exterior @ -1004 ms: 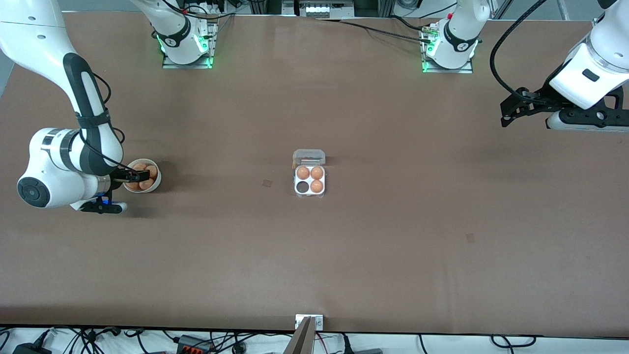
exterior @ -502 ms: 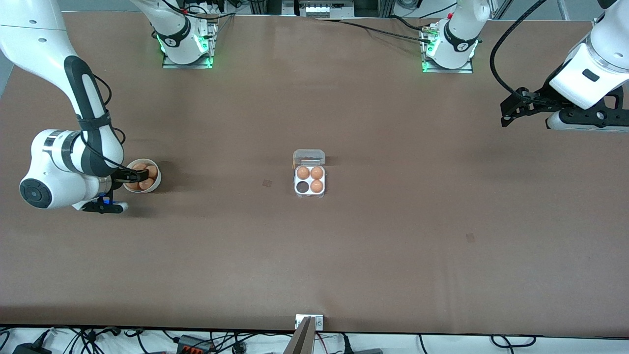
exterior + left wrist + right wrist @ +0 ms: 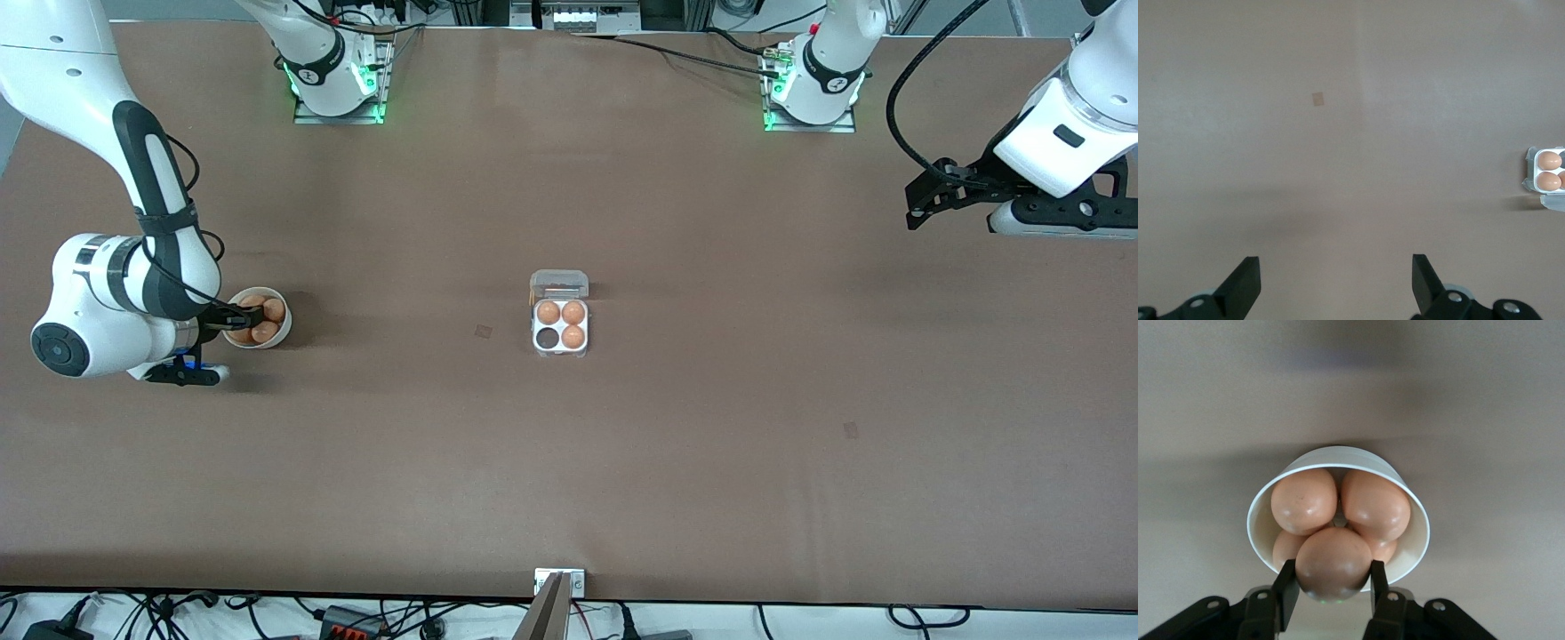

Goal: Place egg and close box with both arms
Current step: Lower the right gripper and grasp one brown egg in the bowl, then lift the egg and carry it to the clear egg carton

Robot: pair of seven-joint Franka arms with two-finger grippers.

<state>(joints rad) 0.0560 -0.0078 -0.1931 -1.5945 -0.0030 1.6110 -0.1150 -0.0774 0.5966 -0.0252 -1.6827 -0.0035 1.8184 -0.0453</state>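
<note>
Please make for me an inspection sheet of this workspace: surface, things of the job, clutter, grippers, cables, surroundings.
Surface: brown table, a few small darker marks.
Job's things: box at the table's middle, lid open, three eggs in it, one cell empty. Egg between the right gripper's fingers, at the white bowl, which holds more eggs, toward the right arm's end.
Clutter: nothing seen.
Grippers: right gripper shut on the egg at the bowl. Left gripper open, waiting over bare table at the left arm's end.
Cables: black cables at both bases, one looping to the left arm; more along the table's near edge.
Surroundings: small metal bracket at the near edge.
</note>
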